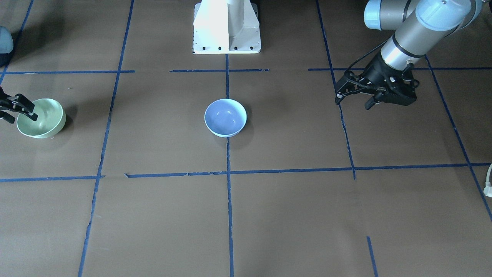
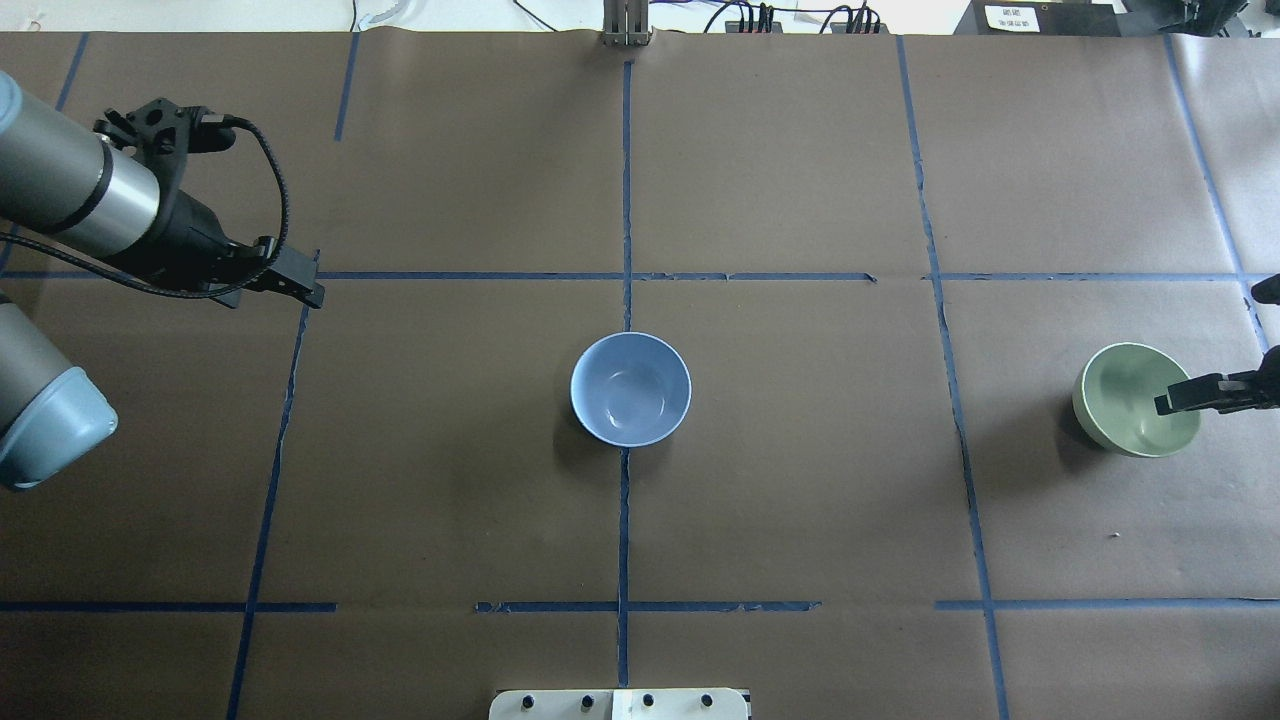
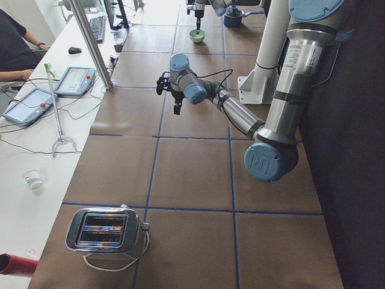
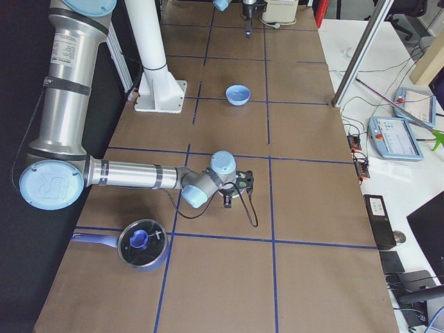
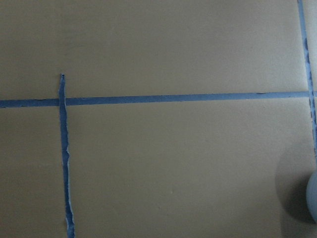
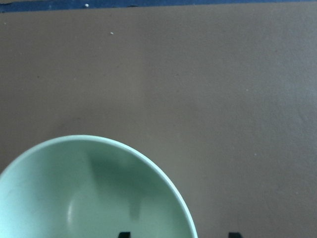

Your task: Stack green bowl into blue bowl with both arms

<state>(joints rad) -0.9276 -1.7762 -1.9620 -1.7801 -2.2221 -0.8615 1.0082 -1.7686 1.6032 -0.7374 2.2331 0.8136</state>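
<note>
The green bowl [image 1: 42, 119] stands near the table's end on my right side; it also shows in the overhead view [image 2: 1130, 400] and fills the bottom of the right wrist view [image 6: 74, 198]. My right gripper [image 1: 19, 112] [image 2: 1195, 395] is open, with one finger inside the bowl and one outside, astride its rim. The blue bowl [image 1: 225, 117] [image 2: 630, 389] [image 4: 238, 94] stands empty at the table's centre. My left gripper [image 1: 353, 103] [image 2: 300, 283] is open and empty, hovering over bare table well away from both bowls.
The white pedestal base [image 1: 226, 27] stands behind the blue bowl. A lidded pot [image 4: 142, 243] sits near my right arm's end of the table. A toaster [image 3: 105, 230] sits at the left end. Blue tape lines cross the brown table.
</note>
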